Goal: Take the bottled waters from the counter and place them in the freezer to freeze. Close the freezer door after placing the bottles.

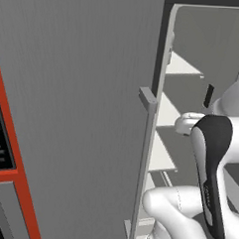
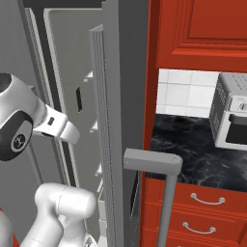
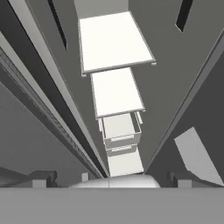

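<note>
Pincer (image 3: 109, 177): mine, spread to its widest, both dark fingertips (image 3: 41, 178) apart at the lower corners of the hand view, nothing between them and nothing touched. Freezer (image 1: 209, 56): compartment open before my hand, its white shelves (image 3: 114, 41) stacked in a row along the grey interior, a bottle standing on the upper one; freezer door (image 1: 82, 114) stands ajar beside my arm, its long vertical handle (image 1: 143, 167) on the near edge. Outward: black marble counter (image 2: 193, 149) over red drawers (image 2: 202, 202), a silver toaster oven (image 2: 231, 118) resting on it.

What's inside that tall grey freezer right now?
Inside the freezer, white shelves stacked one after another, one with a bottle on it, and a small white bin. The bin's inside is empty.
</note>
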### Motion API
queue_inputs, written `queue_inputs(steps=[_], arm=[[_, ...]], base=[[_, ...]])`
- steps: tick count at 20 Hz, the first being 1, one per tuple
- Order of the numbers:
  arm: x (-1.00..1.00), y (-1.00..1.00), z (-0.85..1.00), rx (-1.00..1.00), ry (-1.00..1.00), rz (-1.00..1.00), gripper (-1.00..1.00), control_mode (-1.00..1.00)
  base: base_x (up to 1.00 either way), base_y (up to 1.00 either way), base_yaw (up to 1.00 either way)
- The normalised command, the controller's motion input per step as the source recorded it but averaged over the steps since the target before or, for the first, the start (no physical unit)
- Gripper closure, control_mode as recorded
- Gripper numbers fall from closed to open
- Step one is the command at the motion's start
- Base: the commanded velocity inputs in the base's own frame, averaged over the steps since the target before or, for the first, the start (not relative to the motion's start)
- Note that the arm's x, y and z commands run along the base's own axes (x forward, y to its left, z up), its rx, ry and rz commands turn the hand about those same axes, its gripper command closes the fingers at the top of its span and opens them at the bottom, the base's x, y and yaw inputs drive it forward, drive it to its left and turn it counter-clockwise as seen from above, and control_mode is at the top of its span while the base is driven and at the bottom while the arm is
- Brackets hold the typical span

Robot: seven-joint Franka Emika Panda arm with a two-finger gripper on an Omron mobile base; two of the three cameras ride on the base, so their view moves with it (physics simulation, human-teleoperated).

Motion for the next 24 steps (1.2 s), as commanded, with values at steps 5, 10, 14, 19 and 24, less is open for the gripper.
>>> queue_inputs(steps=[5,10,14,19,24], arm=[[0.0,0.0,-0.32,-0.02,0.08,0.01,-1.0,-1.0],[0.0,0.0,-0.26,0.0,0.03,0.06,-1.0,-1.0],[0.0,0.0,0.0,0.0,0.03,0.0,-1.0,-1.0],[0.0,0.0,0.0,0.0,0.0,0.0,-1.0,-1.0],[0.0,0.02,-0.02,0.0,0.01,0.0,-1.0,1.0]], base=[[0.0,0.0,0.0],[0.0,0.0,0.0],[0.0,0.0,0.0],[0.0,0.0,0.0],[-0.15,0.04,0.0]])
